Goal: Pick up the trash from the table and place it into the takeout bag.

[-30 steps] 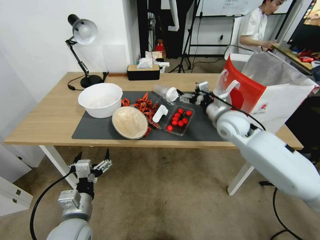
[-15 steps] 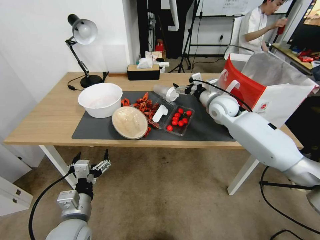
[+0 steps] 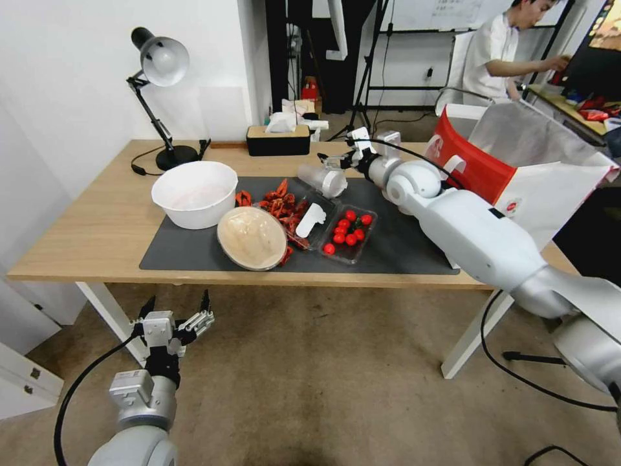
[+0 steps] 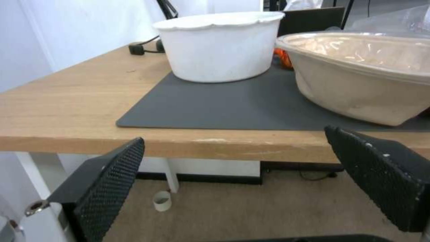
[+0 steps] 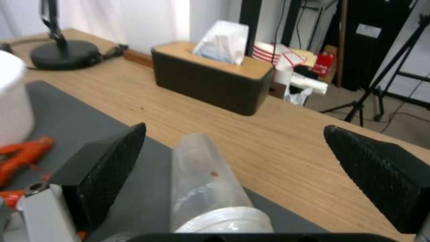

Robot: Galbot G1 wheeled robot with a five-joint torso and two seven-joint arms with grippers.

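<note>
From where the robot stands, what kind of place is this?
Probably an office or lab used for robot trials: a wooden table with a desk lamp, tripod stands behind it, and a whiteboard on the far wall.

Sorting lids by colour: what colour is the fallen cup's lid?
White, on the clear plastic cup; best in the head view.

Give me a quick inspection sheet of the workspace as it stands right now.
Surface: wooden table with dark mat.
Job's things: clear plastic cup lying on its side; round tan bowl; takeout bag open at the table's right end.
Clutter: white bowl, cherry tomato tray, red crayfish shells, tissue box, lamp.
End effectors: right end effector open above the cup; left end effector open, below the table edge.
Cables: lamp cord on the table.
Surroundings: tripods behind.
</note>
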